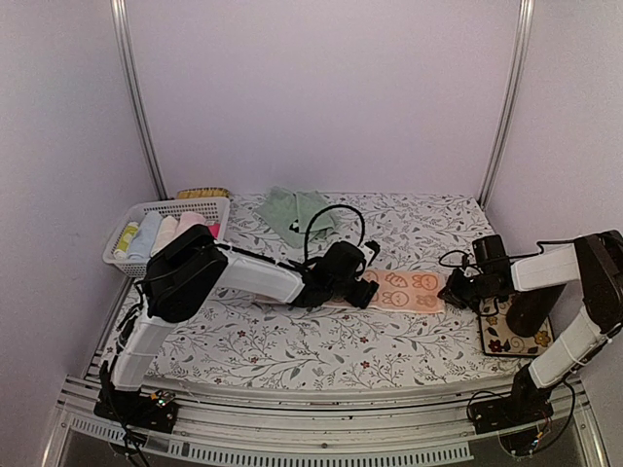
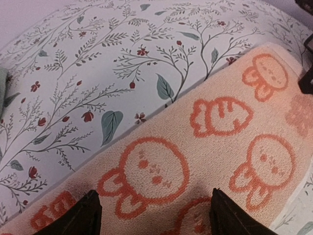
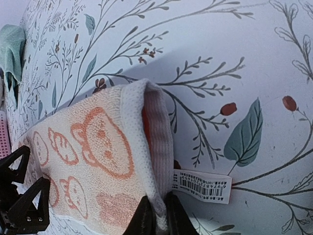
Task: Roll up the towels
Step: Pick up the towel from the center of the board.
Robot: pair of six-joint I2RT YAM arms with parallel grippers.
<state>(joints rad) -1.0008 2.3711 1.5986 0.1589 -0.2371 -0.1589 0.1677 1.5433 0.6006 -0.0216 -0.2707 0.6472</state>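
Your orange towel lies flat and unrolled, a little right of centre on the tabletop. Its long axis runs left to right across your top view, with one short end toward each arm. Darker orange rabbits and carrots cover its face.

At the right short end the hem is raised and curled slightly off the surface. A white printed label sticks out from under it. The right end effector is clamped on that hem, and in the right wrist view the towel's edge is pinched between its two fingers.

The left end effector sits over the towel's middle with its jaws apart. Its two dark fingertips straddle a rabbit figure. You cannot tell whether they touch the cloth.

The green towel lies crumpled at the far middle of the tabletop, well apart from the orange one.

The tabletop wears a white cover printed with grey-green branches, leaves and small red berries. A white lattice basket stands at the far left corner and holds rolled cloths in pale colours. A small patterned mat lies at the right edge, beneath the right arm. Pale lilac walls close in the space on three sides, with a metal post rising at each back corner.
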